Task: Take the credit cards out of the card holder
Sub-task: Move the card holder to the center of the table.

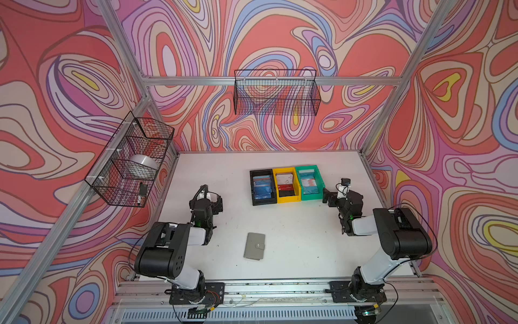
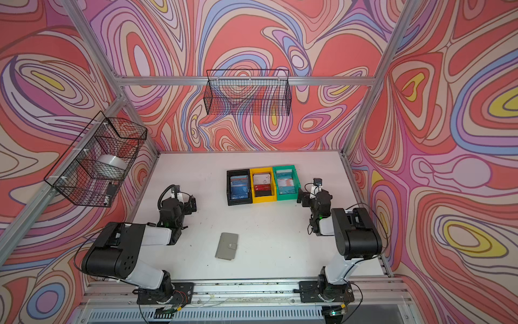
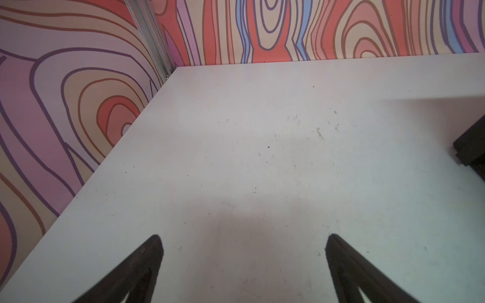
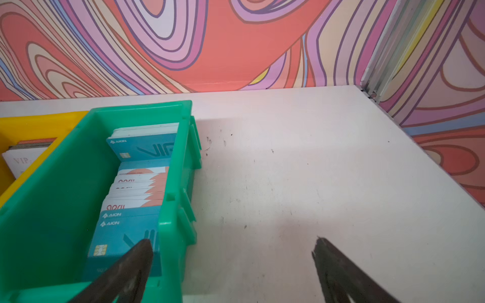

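The card holder [image 1: 254,246] [image 2: 227,246] is a small grey wallet lying flat and closed on the white table, its snap tab fastened. The credit cards inside it are hidden. My left gripper [image 1: 218,203] [image 3: 244,244] hangs open over bare table, behind and to the left of the holder, with nothing between its fingers. My right gripper [image 1: 326,198] [image 4: 233,249] is open too, at the front right corner of the green bin [image 4: 178,168], far from the holder. One of its fingers [image 4: 131,265] shows in front of the bin's cards, the other over bare table.
Three bins stand side by side at the back middle: black [image 1: 253,190], yellow [image 1: 284,170] and green [image 1: 320,179], each with stacked cards inside. Wire baskets hang on the left wall [image 1: 126,165] and the back wall [image 1: 276,92]. Patterned walls close three sides.
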Robot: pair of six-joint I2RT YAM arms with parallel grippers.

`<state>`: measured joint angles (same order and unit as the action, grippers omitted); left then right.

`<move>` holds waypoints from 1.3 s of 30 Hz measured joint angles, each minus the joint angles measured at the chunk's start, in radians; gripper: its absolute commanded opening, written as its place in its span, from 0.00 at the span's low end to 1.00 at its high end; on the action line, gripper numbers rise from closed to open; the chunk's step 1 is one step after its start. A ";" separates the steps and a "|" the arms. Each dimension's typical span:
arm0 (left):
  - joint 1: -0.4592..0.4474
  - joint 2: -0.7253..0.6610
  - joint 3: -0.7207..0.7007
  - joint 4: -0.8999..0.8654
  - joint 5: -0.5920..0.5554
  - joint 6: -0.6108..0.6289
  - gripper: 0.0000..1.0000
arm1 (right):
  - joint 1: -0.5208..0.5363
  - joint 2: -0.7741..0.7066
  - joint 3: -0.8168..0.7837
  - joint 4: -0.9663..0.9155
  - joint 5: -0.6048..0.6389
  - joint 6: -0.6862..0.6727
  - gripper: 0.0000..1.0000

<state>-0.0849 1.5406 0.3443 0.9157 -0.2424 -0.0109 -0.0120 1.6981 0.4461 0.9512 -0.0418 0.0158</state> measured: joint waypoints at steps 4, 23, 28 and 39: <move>0.000 0.000 0.000 0.000 0.000 0.000 0.99 | 0.000 0.000 0.000 0.000 0.000 0.000 0.98; 0.000 0.000 -0.017 0.048 0.034 0.011 0.98 | 0.000 -0.002 0.000 0.018 -0.010 -0.012 0.98; 0.000 -0.001 -0.022 0.054 0.033 0.011 0.97 | 0.000 -0.074 -0.001 -0.024 -0.010 -0.014 0.95; -0.044 -0.225 -0.027 -0.077 0.021 0.051 0.89 | 0.052 -0.519 0.204 -0.466 -0.031 -0.007 0.90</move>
<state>-0.1287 1.3159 0.3176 0.8387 -0.2211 0.0406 0.0402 1.1793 0.6506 0.4850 -0.0731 0.0086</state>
